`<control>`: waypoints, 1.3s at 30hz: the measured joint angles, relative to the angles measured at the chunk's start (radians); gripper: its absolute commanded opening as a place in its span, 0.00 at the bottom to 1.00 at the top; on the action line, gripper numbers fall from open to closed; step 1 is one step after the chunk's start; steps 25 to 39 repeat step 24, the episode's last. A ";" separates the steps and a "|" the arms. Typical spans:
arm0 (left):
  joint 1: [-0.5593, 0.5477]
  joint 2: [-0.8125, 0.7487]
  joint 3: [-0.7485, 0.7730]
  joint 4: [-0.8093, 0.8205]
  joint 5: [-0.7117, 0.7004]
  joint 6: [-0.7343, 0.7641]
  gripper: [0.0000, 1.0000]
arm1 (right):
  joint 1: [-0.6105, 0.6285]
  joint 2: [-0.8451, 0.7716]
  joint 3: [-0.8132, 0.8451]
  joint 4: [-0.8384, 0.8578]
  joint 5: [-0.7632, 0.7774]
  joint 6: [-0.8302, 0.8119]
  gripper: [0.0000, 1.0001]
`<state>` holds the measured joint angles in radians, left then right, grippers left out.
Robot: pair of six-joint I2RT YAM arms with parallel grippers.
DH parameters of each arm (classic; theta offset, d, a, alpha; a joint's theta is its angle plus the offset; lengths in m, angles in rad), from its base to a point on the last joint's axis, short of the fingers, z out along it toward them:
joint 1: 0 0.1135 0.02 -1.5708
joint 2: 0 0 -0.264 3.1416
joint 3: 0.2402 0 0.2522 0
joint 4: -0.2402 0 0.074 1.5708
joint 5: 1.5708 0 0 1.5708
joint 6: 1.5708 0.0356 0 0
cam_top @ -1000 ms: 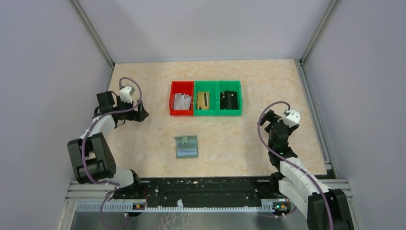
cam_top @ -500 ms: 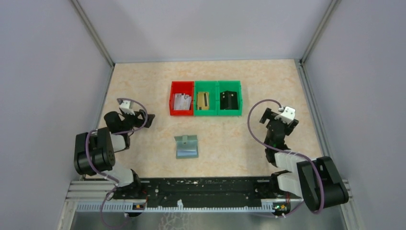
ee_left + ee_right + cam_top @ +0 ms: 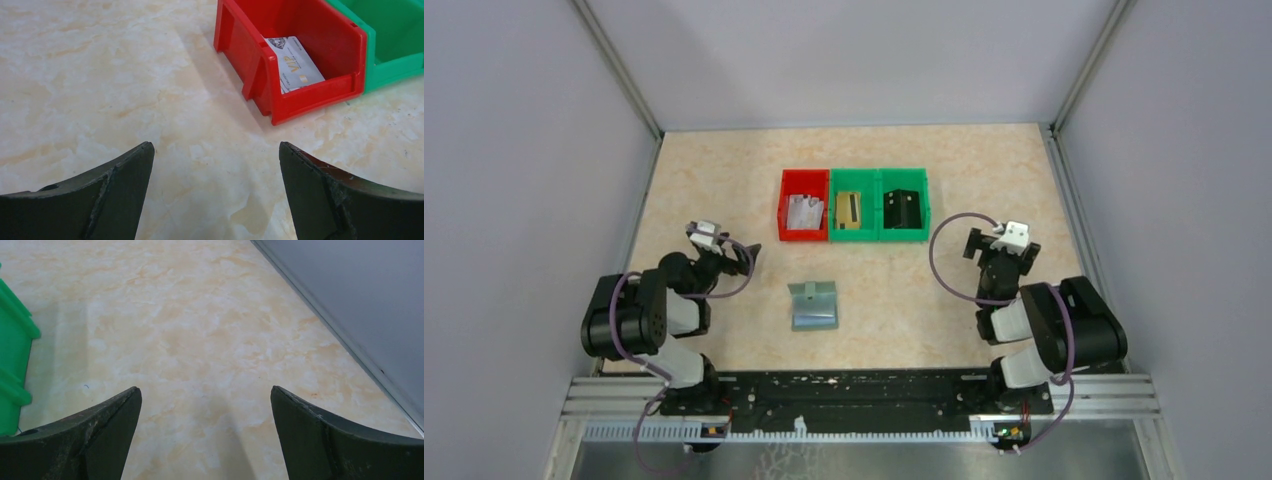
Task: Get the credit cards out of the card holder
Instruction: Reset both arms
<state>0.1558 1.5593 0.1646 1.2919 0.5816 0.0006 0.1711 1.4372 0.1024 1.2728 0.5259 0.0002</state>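
Observation:
The grey-green card holder [image 3: 814, 305] lies flat on the table in the middle, in front of the bins, its small tab toward them. No card shows in it. A silver card [image 3: 804, 212] lies in the red bin [image 3: 786, 218] and also shows in the left wrist view [image 3: 295, 62]. A gold card [image 3: 850, 209] and a dark grey-black card [image 3: 901, 208] lie in the two green bins. My left gripper [image 3: 742, 257] [image 3: 215, 146] is open and empty, left of the holder. My right gripper [image 3: 1001, 248] [image 3: 204, 389] is open and empty, far right of it.
The red bin [image 3: 300, 95] and two green bins [image 3: 879, 235] stand side by side behind the holder. A green bin edge [image 3: 12, 340] is at the left of the right wrist view. Grey walls [image 3: 360, 300] enclose the table on three sides.
Both arms have moved. The left gripper has moved right and nearer, the right gripper slightly left. Both stayed open and empty. The holder and cards have not moved.

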 measured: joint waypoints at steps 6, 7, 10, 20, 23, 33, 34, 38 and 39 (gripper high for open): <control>-0.076 0.033 0.070 -0.045 -0.131 0.051 0.99 | -0.052 0.037 0.032 -0.032 -0.070 0.013 0.99; -0.080 0.030 0.085 -0.062 -0.150 0.056 0.99 | -0.070 0.037 0.045 -0.042 -0.079 0.024 0.99; -0.082 0.026 0.091 -0.072 -0.175 0.068 0.99 | -0.087 0.037 0.051 -0.051 -0.094 0.039 0.99; -0.082 0.026 0.091 -0.103 -0.200 0.079 0.99 | -0.087 0.037 0.051 -0.058 -0.124 0.049 0.99; -0.082 0.026 0.091 -0.106 -0.201 0.079 0.99 | -0.087 0.037 0.051 -0.059 -0.125 0.049 0.99; -0.083 0.026 0.091 -0.108 -0.202 0.080 0.99 | -0.087 0.037 0.051 -0.060 -0.126 0.049 0.99; -0.083 0.026 0.091 -0.108 -0.202 0.080 0.99 | -0.087 0.037 0.051 -0.060 -0.126 0.049 0.99; -0.083 0.026 0.091 -0.108 -0.202 0.080 0.99 | -0.087 0.037 0.051 -0.060 -0.126 0.049 0.99; -0.083 0.026 0.091 -0.108 -0.202 0.080 0.99 | -0.087 0.037 0.051 -0.060 -0.126 0.049 0.99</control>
